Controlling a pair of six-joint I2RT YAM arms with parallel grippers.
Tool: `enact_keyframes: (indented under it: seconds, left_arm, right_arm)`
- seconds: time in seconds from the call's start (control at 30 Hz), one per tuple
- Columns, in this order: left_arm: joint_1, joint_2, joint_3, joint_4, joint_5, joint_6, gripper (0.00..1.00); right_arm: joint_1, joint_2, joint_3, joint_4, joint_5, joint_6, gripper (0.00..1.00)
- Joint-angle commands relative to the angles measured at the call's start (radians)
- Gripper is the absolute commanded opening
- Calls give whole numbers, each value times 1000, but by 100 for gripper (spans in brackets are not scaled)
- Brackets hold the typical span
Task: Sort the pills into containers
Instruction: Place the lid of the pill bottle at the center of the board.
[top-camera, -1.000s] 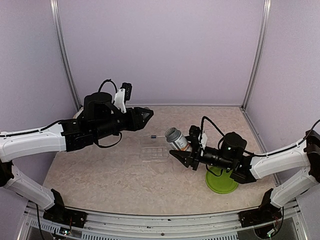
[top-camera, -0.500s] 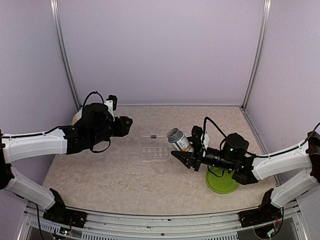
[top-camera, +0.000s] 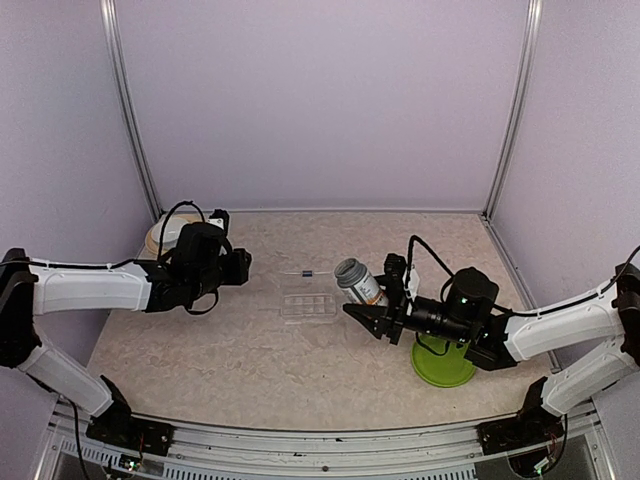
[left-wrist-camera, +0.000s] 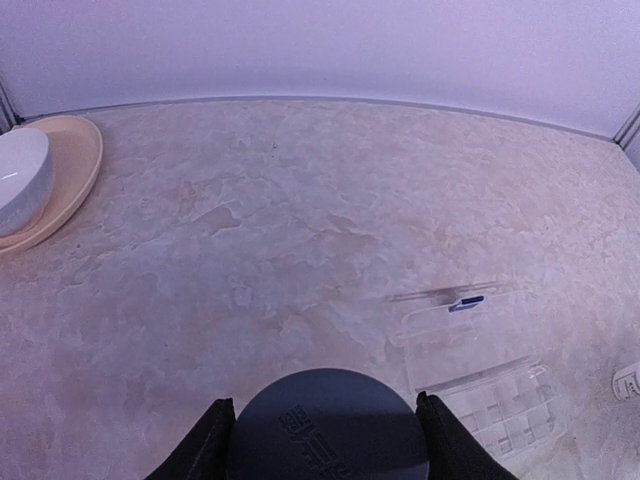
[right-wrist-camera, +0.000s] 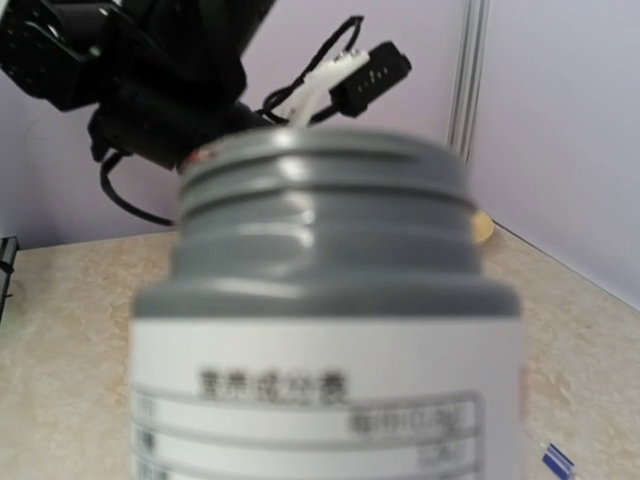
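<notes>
Table (top-camera: 200, 350): beige marbled top. Clear compartment box (top-camera: 308, 306) lies flat near centre. Its lid is folded open toward the back wall, with a small blue mark on the lid edge. Tan plate (left-wrist-camera: 75, 170) at rear left, white bowl (left-wrist-camera: 15, 180) resting on it. Lime-green disc (top-camera: 445, 372) at right, well apart from the box.

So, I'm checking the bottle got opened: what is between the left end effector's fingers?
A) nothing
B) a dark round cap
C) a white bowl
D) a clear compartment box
B: the left wrist view shows the dark round cap clamped in the left end effector, while the clear box lies apart on the table.
</notes>
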Motion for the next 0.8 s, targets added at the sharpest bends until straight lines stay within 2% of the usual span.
enact_keyframes:
  seconds: [0.0,0.77]
  left_arm:
    - [26,43,-26,69,-27,8,31]
    - [105,251,-49,183,15,-26,31]
  right_arm:
    - [-3,-23,-13,41,-14,14,0]
    - [-3,-9,-19,52,-11,16,0]
